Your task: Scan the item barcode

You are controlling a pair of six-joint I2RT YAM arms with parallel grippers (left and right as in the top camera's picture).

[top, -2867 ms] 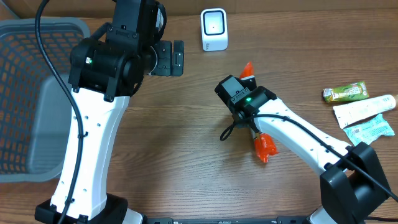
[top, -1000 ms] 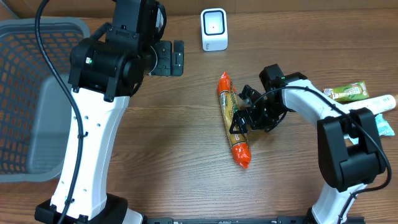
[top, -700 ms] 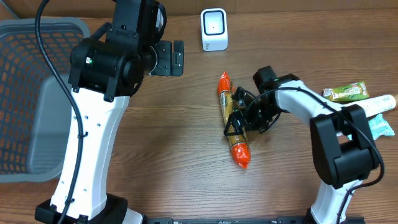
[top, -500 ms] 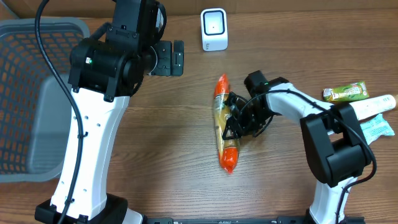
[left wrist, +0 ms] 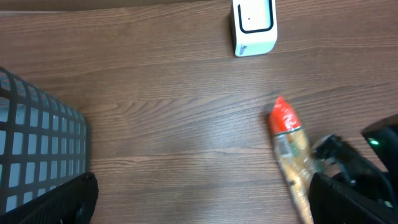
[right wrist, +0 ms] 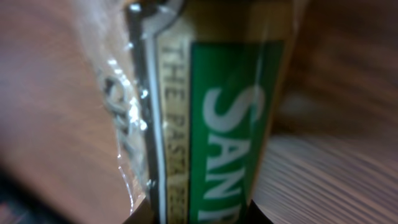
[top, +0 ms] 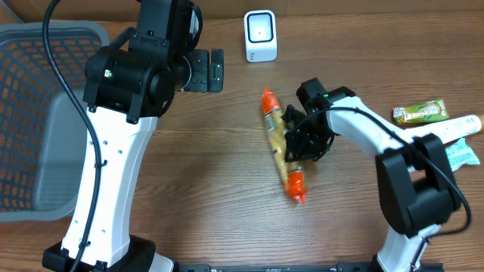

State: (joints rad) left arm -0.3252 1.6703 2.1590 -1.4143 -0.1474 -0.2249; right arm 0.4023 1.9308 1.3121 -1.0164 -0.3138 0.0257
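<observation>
The item is a long clear packet of pasta with orange ends [top: 281, 143], lying slantwise on the wooden table below the white barcode scanner [top: 260, 35]. My right gripper [top: 296, 143] comes in from the right and is shut on the packet's middle. In the right wrist view the packet's green and gold label [right wrist: 230, 124] fills the frame between the two fingertips [right wrist: 140, 214]. My left gripper [top: 204, 69] hangs open high over the table's left half. The left wrist view shows the scanner [left wrist: 254, 26] and the packet's upper orange end [left wrist: 285, 118].
A grey mesh basket [top: 38, 113] stands at the left edge. At the far right lie a green bar [top: 420, 112], a white tube [top: 442, 134] and a pale blue packet [top: 457, 157].
My right gripper has closed on the packet. The packet has swung round with it, and its lower end now points down and to the right. The left arm has not moved.
</observation>
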